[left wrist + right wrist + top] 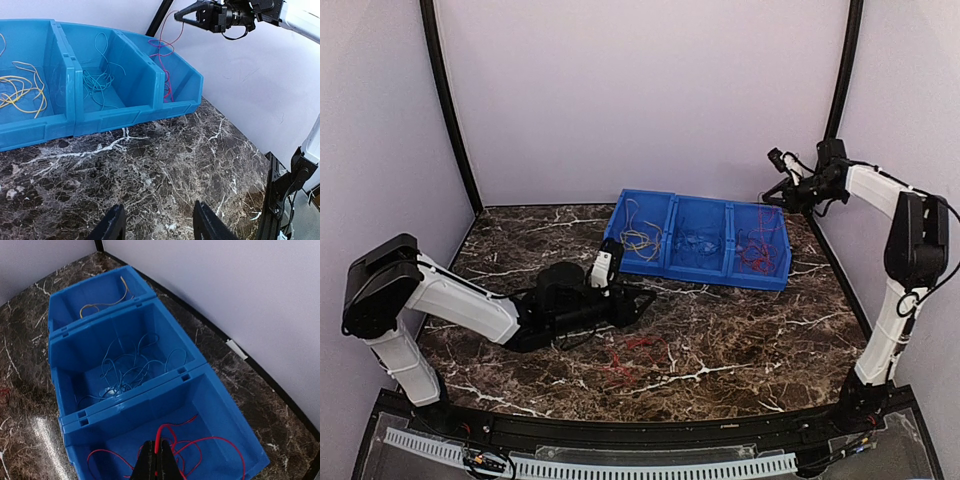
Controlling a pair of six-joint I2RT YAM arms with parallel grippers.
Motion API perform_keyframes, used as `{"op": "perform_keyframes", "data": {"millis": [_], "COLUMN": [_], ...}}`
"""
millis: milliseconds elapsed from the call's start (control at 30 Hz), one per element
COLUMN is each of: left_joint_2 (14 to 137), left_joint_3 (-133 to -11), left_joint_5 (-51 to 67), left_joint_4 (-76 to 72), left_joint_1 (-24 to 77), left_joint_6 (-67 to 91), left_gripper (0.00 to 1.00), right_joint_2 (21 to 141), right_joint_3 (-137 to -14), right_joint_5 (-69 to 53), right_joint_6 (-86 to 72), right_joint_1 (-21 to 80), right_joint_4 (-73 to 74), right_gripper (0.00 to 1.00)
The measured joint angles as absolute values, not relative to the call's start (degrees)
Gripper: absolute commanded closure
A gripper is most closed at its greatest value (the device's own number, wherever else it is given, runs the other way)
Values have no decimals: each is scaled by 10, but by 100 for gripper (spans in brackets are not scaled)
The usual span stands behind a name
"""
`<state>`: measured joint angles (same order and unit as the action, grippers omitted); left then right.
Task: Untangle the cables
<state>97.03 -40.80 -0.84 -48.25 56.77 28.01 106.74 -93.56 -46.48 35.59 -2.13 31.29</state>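
Sees a dark marble table [750,330] with a blue three-part bin [720,275] toward 1 o'clock. Finds the left gripper [157,220] low over the table centre, jaws half open on nothing, and the right gripper [155,460] high above the bin's 3 o'clock part, jaws pinched tight on a red strand [159,436] hanging down into it. Counts red wires [757,252] in that part, blue wires [698,242] in the middle, yellow wires [640,240] in the 9 o'clock part, and a loose red tangle [635,352] on the table toward 6 o'clock, near the left gripper, apart from the bin.
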Motion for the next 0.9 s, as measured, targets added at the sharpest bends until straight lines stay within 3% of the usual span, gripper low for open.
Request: {"op": "perform_keyframes", "data": {"millis": [100, 167, 233, 367, 433, 633, 800, 900], "left_joint_2": [955, 942, 932, 914, 908, 869, 829, 806], "left_joint_3": [-404, -399, -393, -385, -384, -392, -398, -376], "left_joint_5": [-20, -29, -36, -51, -60, -100, -110, -100], "left_joint_4": [-474, -465, -462, -441, -422, -304, -213, -189], "left_joint_1": [568, 568, 568, 568, 568, 568, 568, 568], "left_joint_6": [271, 265, 259, 248, 244, 247, 265, 289], "left_gripper": [52, 52, 51, 48, 46, 44, 45, 48], "right_joint_2": [1096, 1109, 1113, 1111, 1103, 995, 831, 715], "right_joint_3": [-941, -941, -941, -943, -943, -916, -833, -715], "right_joint_5": [-418, -385, -358, -316, -287, -197, -217, -287], "right_joint_6": [378, 384, 388, 383, 382, 381, 363, 354], "right_joint_1": [10, 31, 46, 54, 53, 53, 53, 61], "right_joint_4": [363, 391, 415, 440, 451, 463, 388, 321], "right_gripper": [97, 86, 64, 39, 4, 1, 1, 15]}}
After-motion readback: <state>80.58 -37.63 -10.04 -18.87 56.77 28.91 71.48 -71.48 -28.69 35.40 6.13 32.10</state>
